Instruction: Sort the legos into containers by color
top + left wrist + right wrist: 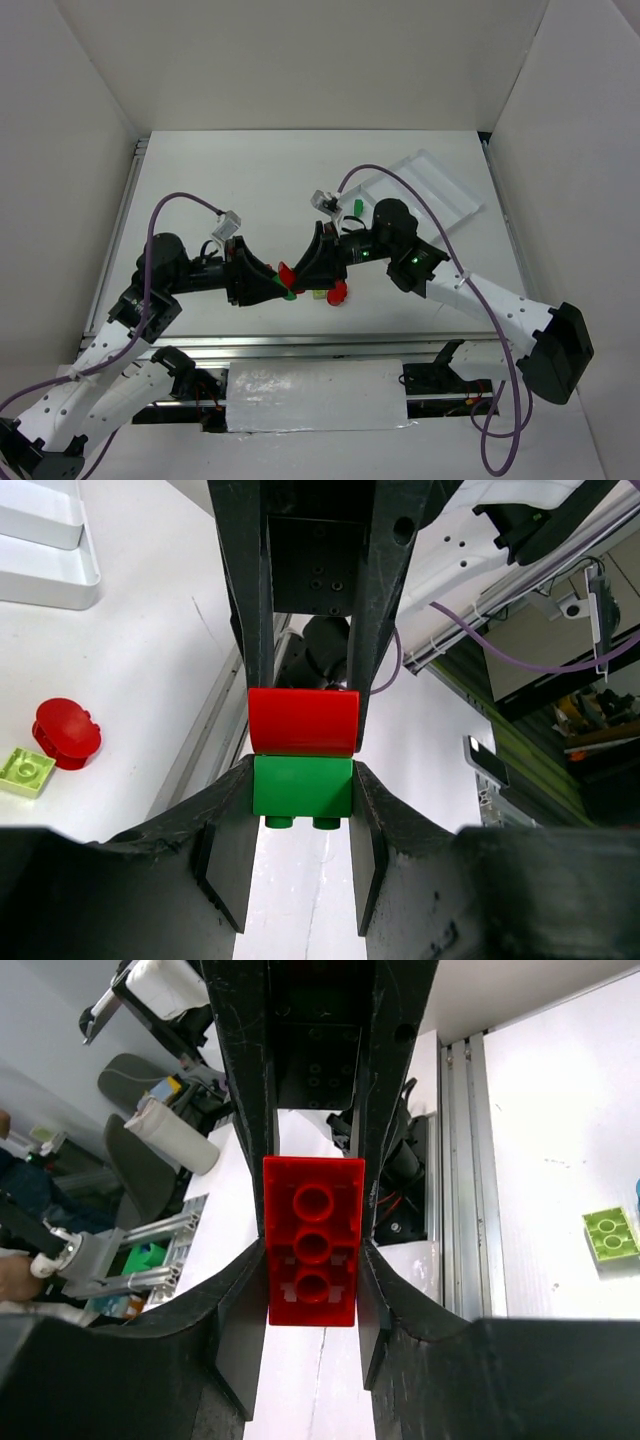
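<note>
My two grippers meet tip to tip above the table's front middle, on a red brick (285, 271) joined to a dark green brick (290, 293). My left gripper (302, 780) is shut on the green brick (302, 786); the red brick (303, 721) sits on it between the right gripper's fingers. My right gripper (312, 1260) is shut on the red brick (312, 1242), whose hollow underside faces the camera; the green one is hidden there. The white tray (432, 185) lies at the far right, with a green brick (355, 205) inside it.
A rounded red brick (337, 292) and a lime brick (320, 294) lie on the table just right of the grippers; both show in the left wrist view, red (65, 732) and lime (25, 772). The lime brick shows in the right wrist view (612, 1233). White walls enclose the table.
</note>
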Robot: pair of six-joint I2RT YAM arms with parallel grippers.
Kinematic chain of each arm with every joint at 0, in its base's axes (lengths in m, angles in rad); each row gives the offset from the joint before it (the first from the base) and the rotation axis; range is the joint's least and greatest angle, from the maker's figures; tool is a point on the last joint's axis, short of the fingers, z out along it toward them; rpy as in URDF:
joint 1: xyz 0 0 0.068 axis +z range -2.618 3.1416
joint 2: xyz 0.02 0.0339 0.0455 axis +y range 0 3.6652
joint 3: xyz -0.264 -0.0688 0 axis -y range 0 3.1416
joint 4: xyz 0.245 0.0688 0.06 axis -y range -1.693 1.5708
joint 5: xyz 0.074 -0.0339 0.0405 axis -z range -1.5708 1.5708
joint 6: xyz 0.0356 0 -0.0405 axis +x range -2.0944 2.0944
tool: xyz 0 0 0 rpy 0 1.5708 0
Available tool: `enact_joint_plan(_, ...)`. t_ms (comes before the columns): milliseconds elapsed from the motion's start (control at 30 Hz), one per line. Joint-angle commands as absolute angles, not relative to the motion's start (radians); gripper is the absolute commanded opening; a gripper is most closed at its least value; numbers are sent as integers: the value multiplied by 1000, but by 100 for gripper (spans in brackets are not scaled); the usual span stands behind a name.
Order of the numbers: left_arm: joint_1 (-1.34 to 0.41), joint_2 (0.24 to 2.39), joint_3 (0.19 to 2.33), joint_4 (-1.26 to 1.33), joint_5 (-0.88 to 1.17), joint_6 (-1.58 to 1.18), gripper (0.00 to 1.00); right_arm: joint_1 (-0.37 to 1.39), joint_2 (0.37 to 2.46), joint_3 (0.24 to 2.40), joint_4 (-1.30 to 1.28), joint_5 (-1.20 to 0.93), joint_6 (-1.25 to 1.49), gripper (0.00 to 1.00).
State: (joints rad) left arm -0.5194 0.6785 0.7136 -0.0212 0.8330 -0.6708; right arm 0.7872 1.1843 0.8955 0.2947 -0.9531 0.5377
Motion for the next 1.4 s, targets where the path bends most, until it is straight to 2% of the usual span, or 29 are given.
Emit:
enact_joint_plan(0,-525,673,729,3,850,-635,0,761,1158,954,310,-896,497,0)
enact_joint_plan(67,-525,667,747,-50,824,-606,0,711,1129,913,310,-827,479,0)
enact_joint_plan(100,-525,657,752,-84,792,-595,0,622,1114,875,320,-819,489,0)
enact_joint_plan(167,-525,649,759,-112,761,-585,0,524,1127,838,395,-863,560,0)
enact_joint_plan(233,-523,653,762,-146,732,-571,0,428,1149,851,329,-818,524,0)
enact_joint_plan(267,-523,655,762,-150,726,-569,0,405,1163,865,220,-726,496,0)
enact_joint_plan(367,-523,650,753,-147,713,-574,0,269,1265,884,208,-739,511,0)
enact_joint_plan(433,-523,638,753,-161,695,-572,0,218,1316,961,100,-517,522,0)
enact_joint_plan(467,-525,637,756,-170,680,-569,0,213,1350,1004,-54,-367,531,0)
enact_joint_plan(533,-523,637,765,-205,670,-549,0,198,1503,1194,-229,-11,575,0)
enact_joint_plan(567,-523,638,778,-218,655,-545,0,183,1625,1257,-376,67,584,0)
enact_joint_plan(600,-525,641,785,-236,646,-534,0,180,1682,1375,-430,121,594,0)
enact_joint_plan(700,-526,656,816,-313,533,-517,0,167,1848,1520,-534,192,597,0)
enact_joint_plan(933,-534,865,946,-431,267,-531,0,161,2011,1669,-607,233,612,5)
enact_joint_plan(1000,-538,947,966,-382,252,-551,0,160,2020,1669,-598,213,614,12)
enact_joint_plan(1033,-538,974,977,-365,241,-557,0,160,2020,1667,-586,207,614,24)
enact_joint_plan(1067,-541,1003,1001,-347,238,-560,0,160,2023,1666,-580,201,614,48)
enact_joint_plan(1133,-543,1090,1028,-299,232,-565,0,158,2028,1678,-584,196,614,54)
enact_joint_plan(1167,-546,1124,1061,-285,235,-560,0,160,2032,1687,-597,195,614,61)
enact_joint_plan(1267,-555,1245,1121,-223,233,-551,0,158,2013,1723,-621,192,617,72)
enact_joint_plan(1367,-566,1412,1195,-170,230,-551,0,156,1947,1721,-627,192,621,74)
